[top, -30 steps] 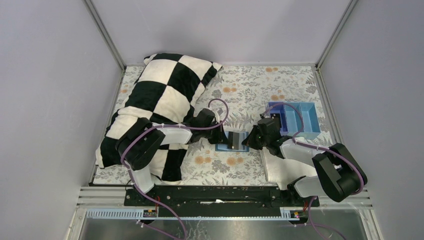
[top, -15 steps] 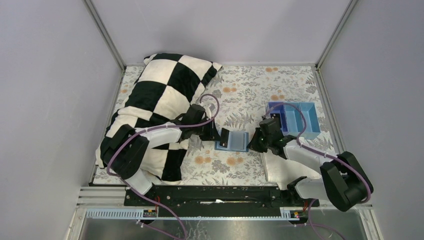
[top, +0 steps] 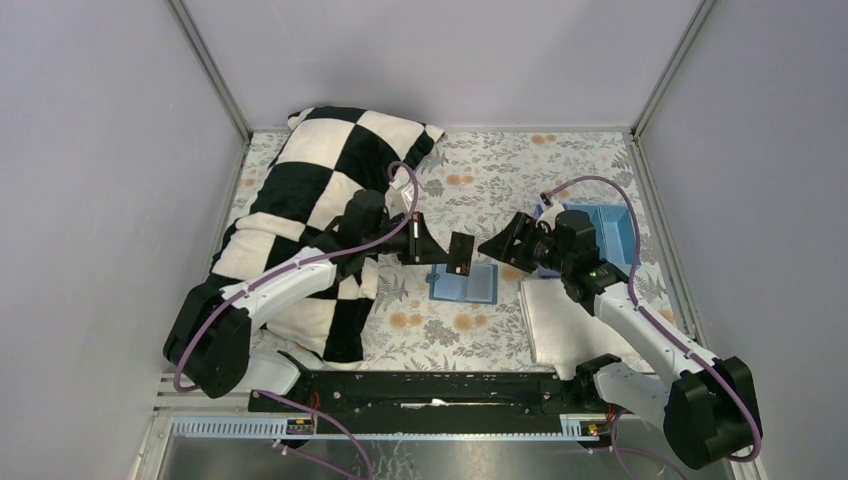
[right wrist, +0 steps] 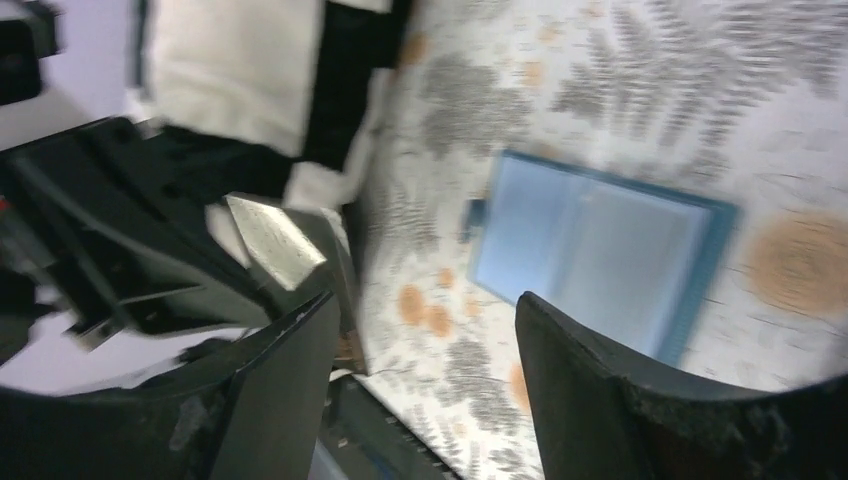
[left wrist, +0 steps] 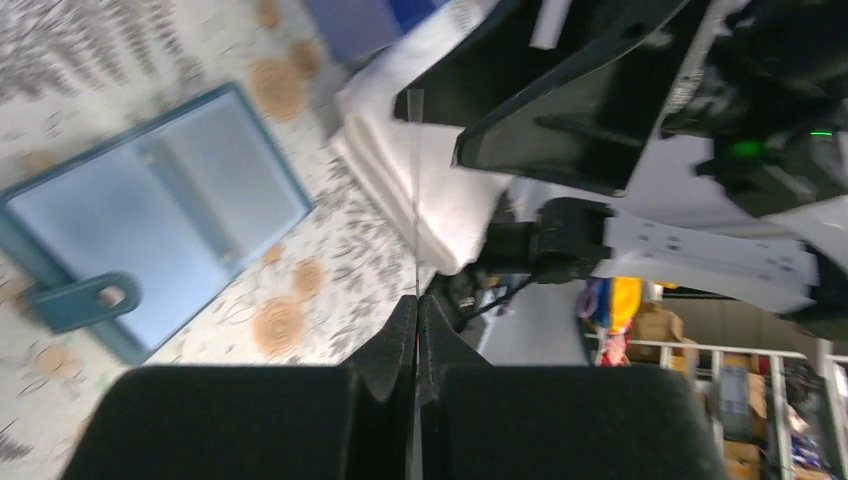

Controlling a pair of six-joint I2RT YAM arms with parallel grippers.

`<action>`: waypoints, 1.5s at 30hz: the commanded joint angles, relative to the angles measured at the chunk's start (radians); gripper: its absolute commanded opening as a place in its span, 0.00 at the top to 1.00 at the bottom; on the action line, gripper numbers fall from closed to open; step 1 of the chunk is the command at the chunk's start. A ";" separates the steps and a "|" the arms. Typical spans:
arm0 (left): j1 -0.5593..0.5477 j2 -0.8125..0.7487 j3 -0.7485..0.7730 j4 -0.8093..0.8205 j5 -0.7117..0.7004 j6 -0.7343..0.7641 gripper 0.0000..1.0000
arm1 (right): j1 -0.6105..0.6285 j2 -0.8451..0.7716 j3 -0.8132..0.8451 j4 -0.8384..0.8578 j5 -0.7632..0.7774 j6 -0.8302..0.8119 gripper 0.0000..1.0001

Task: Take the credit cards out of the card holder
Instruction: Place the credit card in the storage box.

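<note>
The left hand (top: 443,250) is pinching a thin dark credit card (top: 461,254) between fingers pressed together, and is holding it in the air above the middle of the back edge of the flat light-blue card holder (top: 470,285). A second ago this hand was sitting low at the holder with the card down at its pocket; since then the arm has been drawing back towards the black-and-white chequered pillow (top: 320,190) and rising, taking the card clear. In the left wrist view the card is showing edge-on as a fine line running up from the fingertips. The holder is lying open on the flower-patterned desk (top: 500,170), in the same spot as before.

The right hand (top: 492,245), which was pressing on the holder's right edge a second ago, has let go and lifted; it is now hanging spread and empty just right of the card, tilted towards it. Its arm is crossing over the folded white cloth (top: 560,320) and partly covering the blue plastic bin (top: 612,232).
</note>
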 commanded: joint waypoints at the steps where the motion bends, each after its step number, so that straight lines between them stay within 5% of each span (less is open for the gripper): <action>1: 0.033 -0.048 -0.036 0.265 0.183 -0.144 1.00 | -0.018 0.005 -0.023 0.276 -0.216 0.130 0.27; 8: 0.043 -0.026 -0.089 0.486 0.244 -0.291 1.00 | -0.018 0.079 -0.101 0.652 -0.375 0.337 0.29; 13: 0.042 -0.023 -0.097 0.499 0.235 -0.301 1.00 | -0.019 0.087 -0.109 0.707 -0.388 0.378 0.61; 17: 0.042 -0.012 -0.089 0.467 0.215 -0.280 1.00 | -0.017 0.080 -0.111 0.741 -0.397 0.414 1.00; 18: 0.041 -0.008 -0.086 0.454 0.207 -0.274 1.00 | -0.018 0.072 -0.108 0.732 -0.394 0.414 1.00; 20: 0.041 0.000 -0.079 0.429 0.191 -0.260 1.00 | -0.019 0.051 -0.087 0.660 -0.384 0.384 1.00; 21: 0.041 0.004 -0.070 0.408 0.182 -0.248 0.92 | -0.018 0.034 -0.060 0.564 -0.368 0.333 1.00; 23: 0.041 0.014 -0.042 0.315 0.159 -0.204 0.60 | -0.018 -0.018 0.029 0.270 -0.275 0.160 1.00; 25: 0.042 0.013 -0.004 0.190 0.122 -0.120 0.44 | -0.028 -0.049 0.138 -0.030 -0.127 -0.019 1.00; 30: 0.057 -0.026 0.075 -0.080 -0.017 0.047 0.38 | -0.088 -0.017 0.395 -0.540 0.341 -0.338 1.00; 36: 0.090 -0.047 0.088 -0.216 -0.079 0.148 0.37 | -0.134 0.145 0.495 -0.635 0.665 -0.461 1.00; 45: 0.099 -0.010 0.099 -0.225 -0.044 0.168 0.36 | -0.202 0.411 0.558 -0.589 0.682 -0.526 1.00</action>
